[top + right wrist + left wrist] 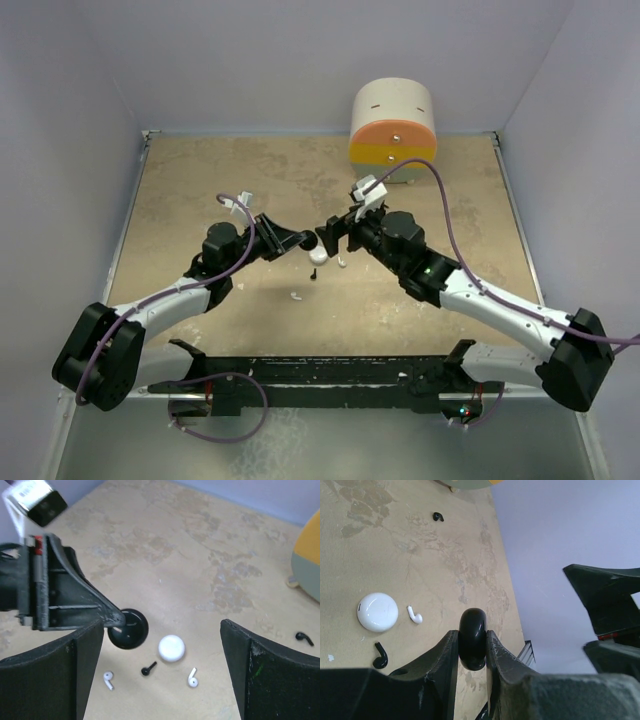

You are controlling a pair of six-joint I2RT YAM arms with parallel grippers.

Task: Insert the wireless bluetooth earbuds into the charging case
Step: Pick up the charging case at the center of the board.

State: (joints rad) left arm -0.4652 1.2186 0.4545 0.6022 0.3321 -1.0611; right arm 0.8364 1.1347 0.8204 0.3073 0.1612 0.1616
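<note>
Left claw [472, 642]: clamped on black case [472, 625], edgewise, lifted.
Right claw [161, 627]: wide open, empty.
Black earbud [148, 668]: on table [200, 555] below right claw, beside white case [171, 647].

At mid-frame of the top view the left gripper [303, 240], clamped on a black round case [309, 243], stands just beside the wide-spread right gripper [336, 233], with only a narrow gap between them. Beneath them a cluster crowds the table [200, 190]: a white round case [318, 255], a white earbud [342, 264] just right of it, a black earbud [314, 275] below, and a second white earbud [296, 296] at lower left. Bare surface lies at upper left and along the right side. An orange-and-yellow drum [392, 125] blocks the top edge right of centre, with a second black earbud [303, 638] near its foot. Walls [80, 100] close the left, right and far sides.
</note>
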